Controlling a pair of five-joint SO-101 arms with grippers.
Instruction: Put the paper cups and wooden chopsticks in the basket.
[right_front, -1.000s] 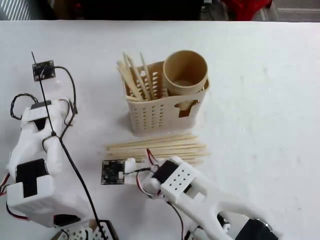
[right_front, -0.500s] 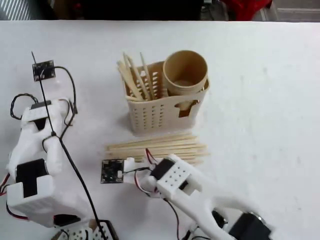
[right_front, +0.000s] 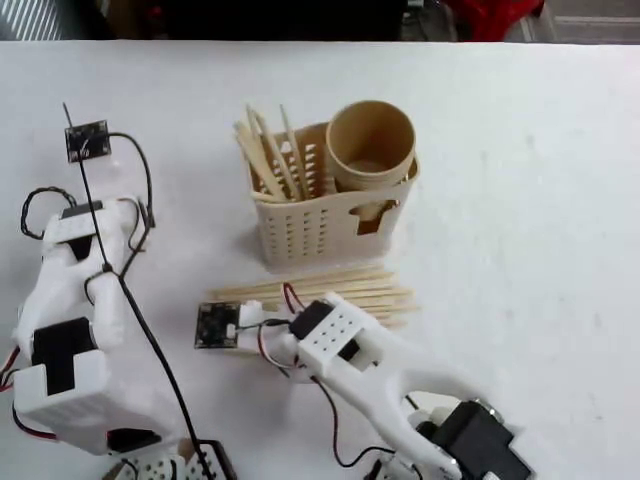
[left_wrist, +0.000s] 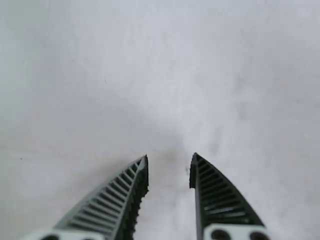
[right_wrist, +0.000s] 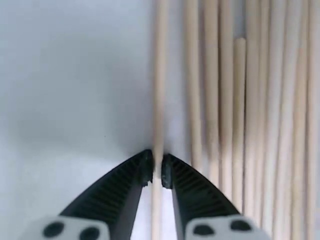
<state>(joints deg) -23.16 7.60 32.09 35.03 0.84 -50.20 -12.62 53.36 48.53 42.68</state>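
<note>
The right gripper (right_wrist: 156, 172) pinches the outermost chopstick (right_wrist: 160, 75) of the row (right_wrist: 250, 100) lying on the near side of the basket (right_front: 300, 240), probably because its free side leaves room for a finger, while the left gripper (left_wrist: 168, 167) hangs with fingers (left_wrist: 125, 195) spread over the bare table (left_wrist: 150, 60)

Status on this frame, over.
Right gripper shut on edge chopstick of the loose pile. Left gripper open over table. Basket holds paper cup and chopsticks. Nothing blocking.

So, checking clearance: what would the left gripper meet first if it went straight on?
Probably the bare table; nothing else lies ahead of the left gripper, though depth is unclear.
</note>
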